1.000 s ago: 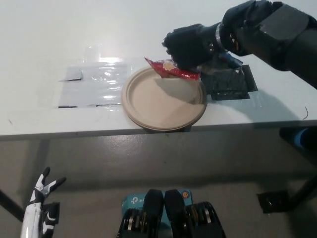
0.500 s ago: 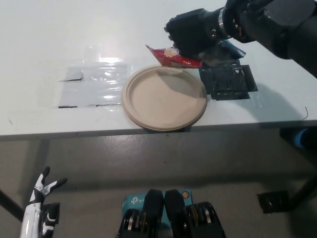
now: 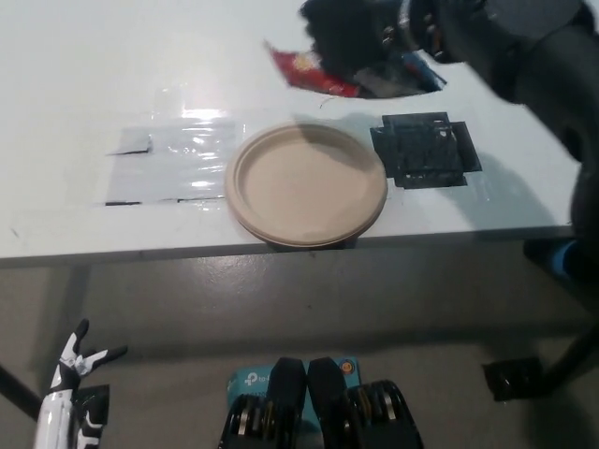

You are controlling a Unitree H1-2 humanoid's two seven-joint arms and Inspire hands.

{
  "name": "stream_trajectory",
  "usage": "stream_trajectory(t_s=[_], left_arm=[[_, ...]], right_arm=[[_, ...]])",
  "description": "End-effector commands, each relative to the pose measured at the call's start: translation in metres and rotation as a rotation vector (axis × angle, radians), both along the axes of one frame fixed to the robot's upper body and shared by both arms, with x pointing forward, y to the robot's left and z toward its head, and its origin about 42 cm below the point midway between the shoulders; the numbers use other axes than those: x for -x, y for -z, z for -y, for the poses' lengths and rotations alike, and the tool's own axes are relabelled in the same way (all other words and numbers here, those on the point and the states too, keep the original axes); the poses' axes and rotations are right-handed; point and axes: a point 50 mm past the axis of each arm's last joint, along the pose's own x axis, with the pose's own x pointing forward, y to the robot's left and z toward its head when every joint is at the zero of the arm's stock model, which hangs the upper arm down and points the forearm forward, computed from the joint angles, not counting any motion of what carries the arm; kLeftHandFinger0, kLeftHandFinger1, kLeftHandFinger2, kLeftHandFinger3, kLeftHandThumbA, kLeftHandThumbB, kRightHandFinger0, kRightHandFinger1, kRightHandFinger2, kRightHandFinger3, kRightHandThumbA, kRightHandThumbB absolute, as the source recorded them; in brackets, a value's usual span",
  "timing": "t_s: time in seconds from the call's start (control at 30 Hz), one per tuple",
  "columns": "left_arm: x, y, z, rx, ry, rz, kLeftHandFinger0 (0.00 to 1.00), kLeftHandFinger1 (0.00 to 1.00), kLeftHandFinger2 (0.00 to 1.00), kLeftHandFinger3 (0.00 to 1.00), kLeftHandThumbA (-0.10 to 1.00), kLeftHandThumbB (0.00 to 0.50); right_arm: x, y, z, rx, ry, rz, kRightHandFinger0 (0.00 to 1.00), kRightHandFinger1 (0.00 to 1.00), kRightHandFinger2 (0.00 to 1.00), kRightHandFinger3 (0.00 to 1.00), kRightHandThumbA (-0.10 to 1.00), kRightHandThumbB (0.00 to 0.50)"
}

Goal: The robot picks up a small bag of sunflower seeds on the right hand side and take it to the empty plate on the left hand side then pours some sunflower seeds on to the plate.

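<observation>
My black right hand (image 3: 351,37) is shut on a small red bag of sunflower seeds (image 3: 304,70), holding it in the air beyond the far rim of the plate. The bag's red end sticks out to the left of the hand. The tan round plate (image 3: 307,183) lies on the white table near its front edge, with nothing on it that I can see. My white left hand (image 3: 70,369) rests low at the picture's lower left, below the table, fingers spread and holding nothing.
A black square mat (image 3: 426,150) lies right of the plate. Clear plastic sheets (image 3: 173,164) lie flat on the table left of the plate. The table's front edge (image 3: 281,251) runs just below the plate. The held bag's blue end (image 3: 412,77) shows under my right hand.
My right hand has lifted the red bag up and away from the plate's far rim, toward the top of the picture. The whole view has shifted slightly.
</observation>
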Motion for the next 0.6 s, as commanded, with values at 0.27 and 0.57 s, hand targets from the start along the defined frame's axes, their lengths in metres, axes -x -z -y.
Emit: stream_trajectory(t_s=[0.27, 0.57], left_arm=[[0.015, -0.011, 0.005, 0.011, 0.005, 0.079, 1.00, 0.74, 0.68, 1.00, 1.00, 0.292], [0.016, -0.008, 0.002, 0.006, -0.006, 0.072, 1.00, 0.71, 0.65, 1.00, 1.00, 0.290]], right_arm=[[-0.011, -0.006, 0.018, 0.013, 0.040, 0.165, 0.00, 0.00, 0.18, 0.26, 0.04, 0.407], [-0.017, -0.027, 0.028, -0.138, 0.150, 0.211, 0.00, 0.00, 0.01, 0.26, 0.12, 0.476]])
